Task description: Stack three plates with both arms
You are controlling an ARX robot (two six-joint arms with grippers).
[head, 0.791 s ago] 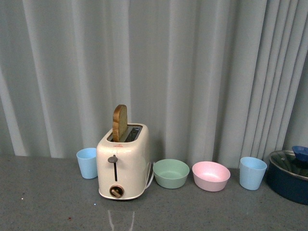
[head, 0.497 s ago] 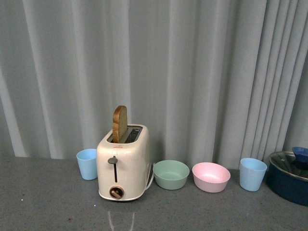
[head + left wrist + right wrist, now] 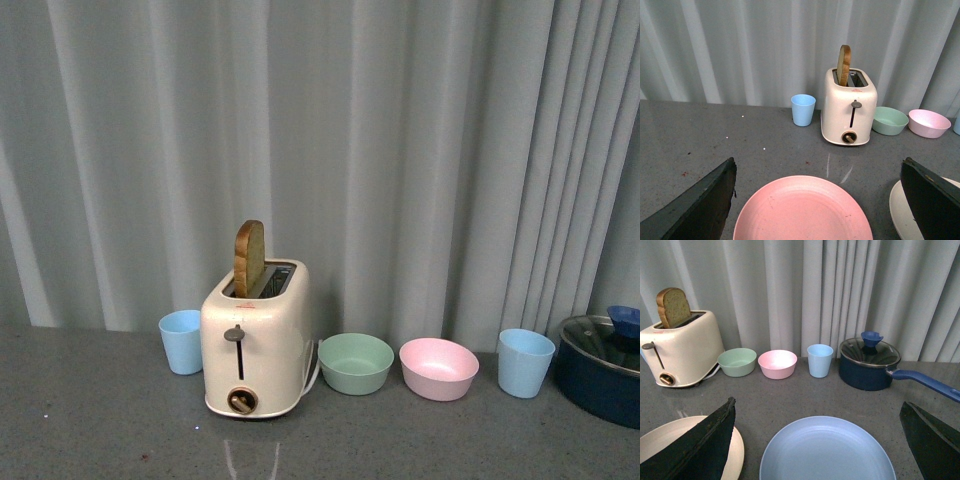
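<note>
Under my left gripper [image 3: 817, 165], whose jaws stood wide apart and held nothing, the pink plate [image 3: 802, 210] lay flat on the grey worktop [image 3: 700, 135], its far rim clear of everything. Just beside it, the cream plate [image 3: 897, 212] showed only an edge past one finger [image 3: 935, 200]. Bare worktop ran between those rims and the toaster [image 3: 849, 112], the light blue cup [image 3: 803, 109], the green bowl [image 3: 890, 120] and the pink bowl [image 3: 929, 123] ranged along the curtain. My right gripper [image 3: 816, 405] was likewise spread wide and empty over the light blue plate [image 3: 827, 450]. A narrow strip of worktop parted that plate's edge from the cream one's. The saucepan [image 3: 870, 365] stood well beyond the blue rim.
</note>
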